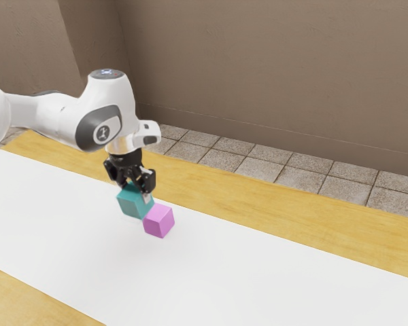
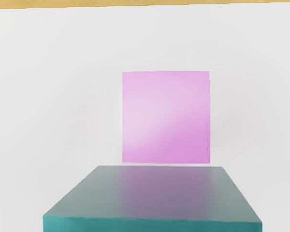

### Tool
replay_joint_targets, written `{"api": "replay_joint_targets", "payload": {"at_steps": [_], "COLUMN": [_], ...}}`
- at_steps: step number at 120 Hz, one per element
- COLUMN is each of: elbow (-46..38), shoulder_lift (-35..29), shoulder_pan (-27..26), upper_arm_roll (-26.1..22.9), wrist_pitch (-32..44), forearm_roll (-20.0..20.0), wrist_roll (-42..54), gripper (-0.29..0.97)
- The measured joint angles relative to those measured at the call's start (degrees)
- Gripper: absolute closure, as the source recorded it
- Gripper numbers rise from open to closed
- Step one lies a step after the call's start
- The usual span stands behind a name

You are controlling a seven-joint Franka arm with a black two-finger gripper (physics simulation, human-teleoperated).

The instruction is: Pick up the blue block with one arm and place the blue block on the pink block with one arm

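I'm looking at a plain brown wall (image 1: 272,61) out back, with grey stone floor tiles (image 1: 313,170) running along its foot. Up front, a wooden table (image 1: 292,210) carries a broad white mat (image 1: 224,272).

White arm (image 1: 54,117) reaches in from exterior view's left, wrist bent down, black gripper (image 1: 139,191) clamped on blue block (image 1: 130,204).

The arm (image 1: 54,115) has white, rounded shells, a grey joint cap (image 1: 98,129) bearing a white mark, a bluish light (image 1: 107,72) on top, and a black gripper (image 1: 139,189).
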Motion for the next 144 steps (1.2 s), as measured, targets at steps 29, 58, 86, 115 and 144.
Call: {"api": "replay_joint_targets", "payload": {"at_steps": [29,58,86,115,144], "elbow": [12.01,18.70,20.52,21.05,21.83], "shoulder_lift": [10.20,15.71,16.93,17.43,17.82], "shoulder_pan": [0.08,0.05,0.04,0.05,0.05], "upper_arm_roll": [0.20,0.06,-0.64,-0.71,-0.70], "wrist_pitch": [-6.69,-9.88,-11.24,-11.82,-12.20], "forearm_roll": [0.42,0.49,0.50,0.62,0.86], "wrist_roll": [0.23,0.82,1.32,1.76,2.13], "gripper": [0.40,0.41,0.41,0.41,0.41]}}
